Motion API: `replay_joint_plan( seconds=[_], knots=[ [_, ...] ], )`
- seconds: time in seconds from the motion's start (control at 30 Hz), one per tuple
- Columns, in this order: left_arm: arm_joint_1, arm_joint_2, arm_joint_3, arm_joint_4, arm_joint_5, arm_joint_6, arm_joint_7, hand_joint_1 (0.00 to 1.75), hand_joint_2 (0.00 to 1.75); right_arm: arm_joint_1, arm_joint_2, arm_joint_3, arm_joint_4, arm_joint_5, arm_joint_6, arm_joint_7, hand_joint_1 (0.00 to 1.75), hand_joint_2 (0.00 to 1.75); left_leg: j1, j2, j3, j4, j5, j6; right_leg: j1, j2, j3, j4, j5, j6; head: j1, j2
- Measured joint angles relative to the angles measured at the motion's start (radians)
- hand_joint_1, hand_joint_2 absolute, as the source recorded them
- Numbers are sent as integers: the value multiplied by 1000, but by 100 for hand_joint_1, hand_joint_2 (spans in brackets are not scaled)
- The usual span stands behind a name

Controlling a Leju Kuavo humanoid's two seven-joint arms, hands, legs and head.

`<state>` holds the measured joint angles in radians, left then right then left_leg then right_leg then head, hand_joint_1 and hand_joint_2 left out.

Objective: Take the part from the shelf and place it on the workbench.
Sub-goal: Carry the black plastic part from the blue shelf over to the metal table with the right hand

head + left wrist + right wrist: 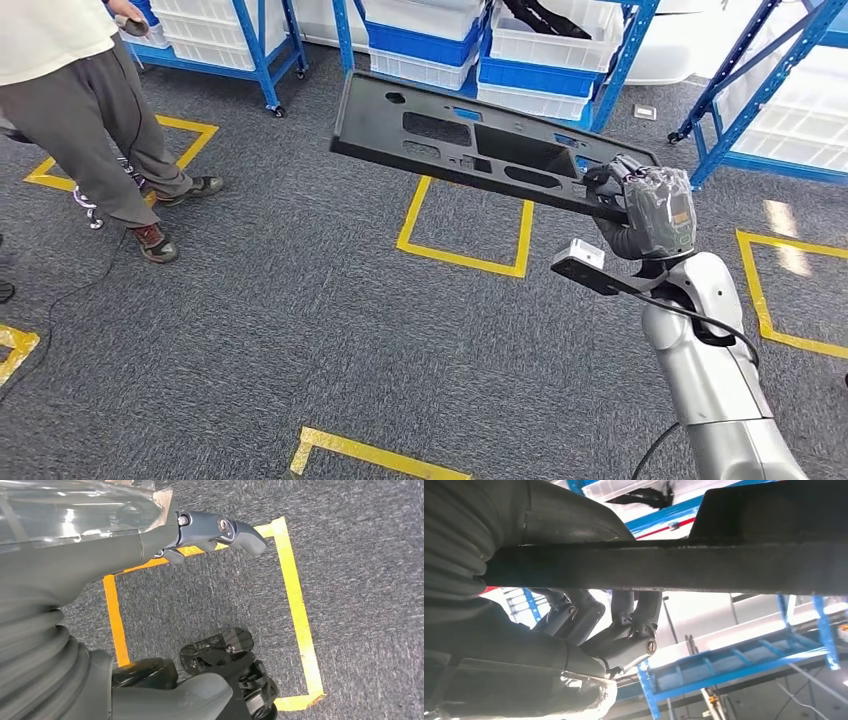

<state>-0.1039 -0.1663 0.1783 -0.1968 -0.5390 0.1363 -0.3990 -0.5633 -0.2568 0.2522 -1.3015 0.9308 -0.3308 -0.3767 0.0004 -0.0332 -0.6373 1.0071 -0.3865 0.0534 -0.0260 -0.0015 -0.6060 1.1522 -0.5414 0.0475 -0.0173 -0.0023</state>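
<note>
Head view: the black part (470,140) is carried at upper centre, gripped at its right end by the right hand (645,205), cantilevered over the carpet (300,330) clear of the shelves (560,50). Left wrist view: the left hand (210,532) hangs with fingers released. Right wrist view: fingers (624,625) are curled under the part's edge for support.

Grey carpet floor (300,330) with yellow tape squares (465,258), blue shelving racks (262,50) of white bins (540,40) behind.

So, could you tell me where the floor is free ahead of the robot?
Bare carpet lies between the person and the right hand holding the black part, around the yellow taped square. The blue shelves crowd the far side.
</note>
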Motion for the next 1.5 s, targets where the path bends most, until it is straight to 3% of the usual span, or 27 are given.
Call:
replay_joint_plan(
  seconds=[0.03, 0.07, 0.17, 0.23, 0.3, 0.37, 0.4, 0.43, 0.47, 0.53, 0.6, 0.7, 0.77, 0.87, 0.93, 0.97, 1.03, 1.07, 1.13, 1.2, 1.27, 1.3, 1.33, 1.4, 1.43, 1.47, 1.5],
  knots=[
    [-1, 0, 0, 0, 0, 0, 0, 0, 175, 0, 0, 0, -1, 2, 0, 0, 173, 175, 1, -6, -4, 5, 1, -6, -3, 9, 25, -58, 22, 8, 0, 0],
    [-1, 0, 0, 0, 0, 0, 0, 0, 175, 0, 0, 0, -3, 4, -1, 1, 173, 175, 1, -13, -9, 10, 1, -12, -3, 18, 44, -100, 38, 7, 0, 0],
    [1, 0, 1, 0, -3, 0, 1, 0, 175, 1, 1, 1, -6, 12, -3, 2, 173, 175, 1, -29, -25, 13, 11, -34, 6, 23, 46, -117, 51, -17, -2, 0],
    [3, 1, 1, 0, -6, 0, 1, 0, 175, 1, 4, 3, -6, 14, -4, 2, 173, 175, 4, -18, -35, 26, 3, -45, 2, 11, 43, -118, 60, -33, -3, 0],
    [3, 2, 1, 0, -7, 0, 1, 0, 175, 0, 5, 3, -7, 14, -4, 2, 173, 175, 8, 8, -71, 109, -52, -54, 0, -2, 41, -120, 66, -47, -6, 0],
    [3, 2, 1, 0, -8, 0, 2, 0, 175, 1, 5, 3, -8, 14, -4, 2, 173, 175, 11, 25, -126, 241, -119, -62, 4, -16, 35, -120, 69, -54, -8, 0],
    [4, 2, 1, 0, -9, 0, 2, 0, 175, 3, 5, 3, -8, 15, -4, 2, 173, 175, 12, 27, -142, 284, -135, -63, 6, -24, 33, -119, 70, -56, -8, 0],
    [4, 2, 1, 0, -11, 0, 2, 0, 175, 5, 5, 3, -8, 15, -4, 2, 173, 175, 12, 29, -140, 292, -134, -63, 8, -32, 31, -119, 71, -57, -8, 0],
    [4, 2, 1, 0, -13, 0, 3, 0, 175, 7, 6, 3, -8, 16, -5, 2, 173, 175, 11, 32, -117, 261, -117, -59, 10, -40, 30, -119, 71, -58, -8, 0],
    [2, 4, 1, 0, -16, 1, 4, 0, 175, 10, 6, 3, -10, 20, -6, 2, 173, 175, 6, 57, -35, 129, -71, -43, 14, -54, 31, -119, 72, -57, -8, 0],
    [0, 6, 1, 0, -19, 2, 4, 0, 175, 12, 6, 2, -14, 24, -8, 2, 173, 175, -4, 78, 16, 40, -51, -29, 20, -68, 31, -120, 71, -54, -7, 0],
    [-1, 8, 2, 0, -26, 3, 7, 0, 175, 20, 8, 1, -21, 29, -9, 3, 173, 175, -8, 60, 20, 19, -43, -15, 22, -85, 30, -122, 72, -39, -6, 0],
    [-1, 10, 4, 0, -29, 4, 8, 0, 175, 23, 8, 0, -27, 31, -10, 3, 173, 175, -2, 45, 25, 2, -29, -4, 22, -60, 16, -91, 52, -33, -5, 0],
    [-5, 10, 6, 0, -31, 7, 9, 0, 175, 30, 4, 0, -29, 32, -10, 2, 173, 175, 1, 20, 22, -6, -18, 5, 16, -10, -61, 78, -27, -37, -2, 0],
    [-5, 10, 9, 0, -32, 9, 9, 0, 175, 35, 3, 0, -29, 33, -10, 1, 173, 175, 1, -1, 18, -5, -15, 3, 13, -4, -90, 143, -44, -28, -1, 0],
    [-5, 11, 10, 0, -32, 10, 9, 0, 175, 36, 3, 0, -29, 33, -10, 0, 173, 175, 2, -12, 17, -4, -14, 1, 11, -3, -77, 118, -28, -19, -1, 0],
    [-5, 11, 12, 0, -32, 11, 9, 0, 175, 35, 3, 0, -30, 33, -10, 0, 173, 175, 4, -33, 15, 0, -12, -5, 3, 14, -10, -17, 25, -3, -1, 0],
    [-6, 11, 13, 0, -32, 11, 9, 0, 175, 35, 2, -1, -31, 33, -10, -1, 173, 175, 3, -43, 13, 4, -12, -9, 2, 25, 21, -79, 47, -1, 0, 0],
    [-6, 12, 13, 0, -32, 12, 9, 0, 175, 34, 2, -2, -32, 32, -11, -1, 173, 175, 1, -58, 4, 8, -9, -22, 5, 37, 46, -133, 63, -9, -1, 0],
    [-4, 13, 14, 0, -33, 12, 9, 0, 175, 33, 2, -2, -33, 33, -11, -1, 173, 175, 2, -68, -3, 6, -4, -33, 7, 24, 45, -133, 70, -22, -3, 0],
    [-4, 15, 14, 0, -34, 13, 10, 0, 175, 32, 3, -2, -36, 32, -11, -1, 173, 175, 3, -42, -19, 32, -21, -41, 0, 9, 45, -136, 76, -36, -5, 0],
    [-4, 16, 14, 0, -35, 13, 11, 0, 175, 31, 2, -2, -37, 31, -12, -1, 173, 175, 4, -20, -38, 73, -45, -45, -3, 1, 46, -137, 78, -43, -7, 0],
    [-6, 15, 14, 0, -35, 13, 12, 0, 175, 31, 1, -3, -39, 30, -12, -1, 173, 175, 5, 3, -66, 134, -78, -50, -2, -8, 46, -137, 78, -47, -10, 0],
    [-7, 15, 14, 0, -37, 12, 17, 0, 175, 33, -6, -6, -41, 27, -12, -1, 173, 175, 11, 23, -126, 262, -131, -59, 1, -27, 45, -137, 77, -49, -11, 0],
    [-7, 15, 14, 0, -38, 10, 19, 0, 175, 35, -10, -8, -42, 25, -12, -1, 173, 175, 14, 27, -140, 292, -137, -61, 1, -37, 45, -137, 77, -49, -11, 0],
    [-7, 15, 14, 0, -40, 9, 21, 0, 175, 39, -14, -10, -44, 23, -12, -1, 173, 175, 16, 31, -136, 285, -125, -63, 1, -47, 45, -137, 77, -49, -11, 0],
    [-8, 14, 14, 0, -43, 7, 22, 0, 175, 44, -18, -13, -47, 20, -12, -1, 173, 175, 18, 39, -109, 237, -98, -64, 0, -56, 45, -137, 76, -48, -11, 0]
  ],
)
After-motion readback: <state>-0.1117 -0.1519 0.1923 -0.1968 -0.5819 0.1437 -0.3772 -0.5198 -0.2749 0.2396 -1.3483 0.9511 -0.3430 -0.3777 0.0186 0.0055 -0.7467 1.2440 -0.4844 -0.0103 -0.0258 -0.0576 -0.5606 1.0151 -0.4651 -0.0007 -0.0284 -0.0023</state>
